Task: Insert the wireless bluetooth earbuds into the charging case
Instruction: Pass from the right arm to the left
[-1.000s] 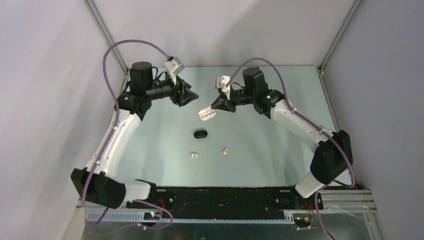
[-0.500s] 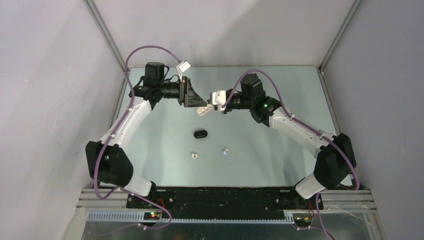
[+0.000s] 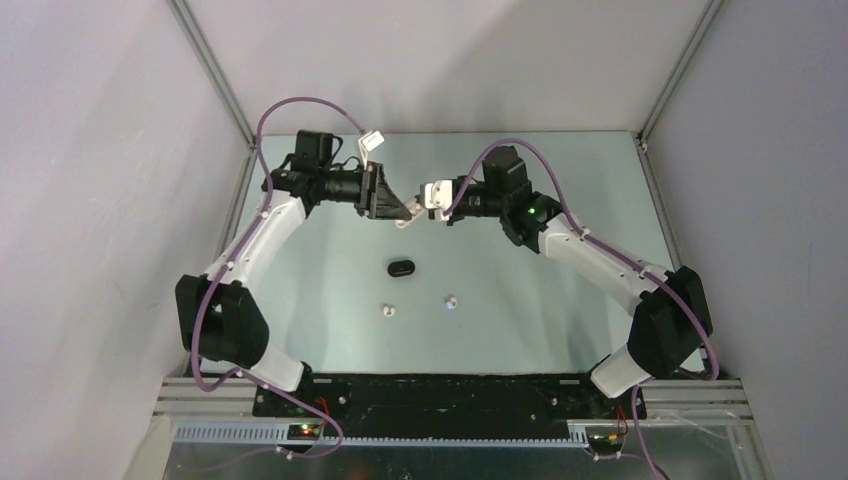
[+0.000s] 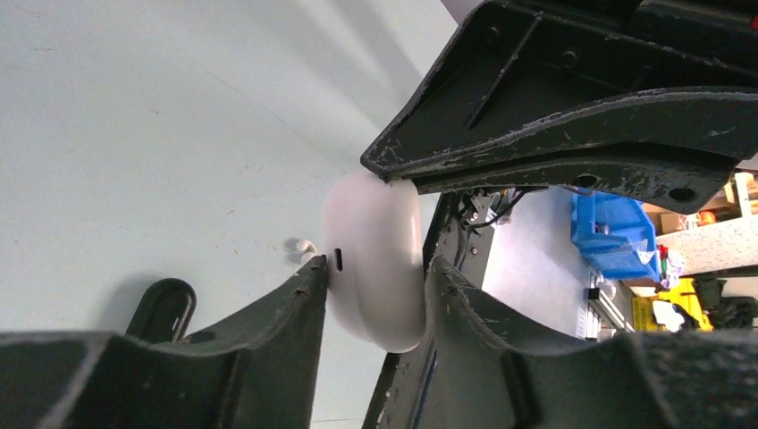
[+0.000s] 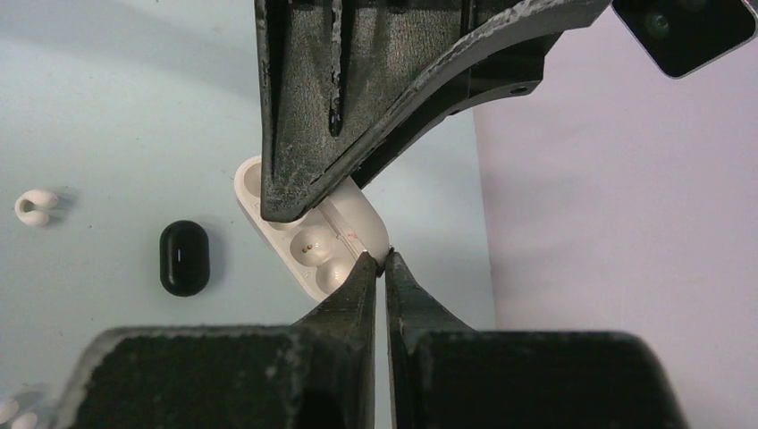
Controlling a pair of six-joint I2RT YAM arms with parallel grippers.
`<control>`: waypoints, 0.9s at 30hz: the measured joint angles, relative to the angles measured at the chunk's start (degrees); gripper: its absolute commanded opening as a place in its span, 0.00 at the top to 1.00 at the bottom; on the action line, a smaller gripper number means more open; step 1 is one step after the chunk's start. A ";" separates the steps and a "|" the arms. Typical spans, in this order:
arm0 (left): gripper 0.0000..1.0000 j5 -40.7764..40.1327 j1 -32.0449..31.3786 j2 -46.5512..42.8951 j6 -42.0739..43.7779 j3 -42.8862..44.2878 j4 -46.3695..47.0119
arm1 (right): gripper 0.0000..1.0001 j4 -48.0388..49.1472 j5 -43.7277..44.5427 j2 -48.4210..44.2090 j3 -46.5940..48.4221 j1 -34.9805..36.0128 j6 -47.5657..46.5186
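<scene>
Pale green table (image 3: 560,200), walled on three sides. Left gripper (image 4: 375,273) and right gripper (image 5: 383,261) meet above its far centre. White charging case (image 5: 308,246), open with wells showing, is clamped across its body by the left fingers; the right fingers, nearly together, pinch its edge. Black case (image 3: 402,267) lies nearer the bases. White earbud (image 3: 388,310) and second white earbud (image 3: 451,301) lie nearer still, well apart from both grippers.

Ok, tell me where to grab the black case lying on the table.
Take the black case across its narrow middle, from straight above. It lies flat on the table, an oval with its long axis left-right in the top view, so the long sides probably grip best.
</scene>
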 measured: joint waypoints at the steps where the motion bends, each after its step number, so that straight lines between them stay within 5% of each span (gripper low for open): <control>1: 0.56 -0.24 0.00 0.13 0.26 0.07 -0.37 | 1.00 0.00 0.07 0.00 0.00 0.00 -0.02; 8: 0.89 -0.59 0.00 0.31 2.01 0.87 -2.03 | 1.00 -0.17 1.18 0.00 0.00 0.39 -0.50; 13: 0.95 -0.72 0.04 0.35 2.25 0.98 -2.58 | 1.00 -0.26 2.03 0.00 0.00 0.81 -1.31; 15: 0.92 -0.74 0.04 0.35 2.25 0.98 -2.73 | 1.00 -0.37 2.49 0.00 0.00 1.03 -1.53; 20: 0.60 -0.85 0.15 0.46 2.16 1.11 -3.15 | 1.00 -0.74 2.93 0.00 0.00 1.22 -1.95; 27: 0.52 -0.55 1.03 1.09 1.31 2.71 -3.48 | 1.00 -0.79 2.86 0.02 0.00 1.66 -2.10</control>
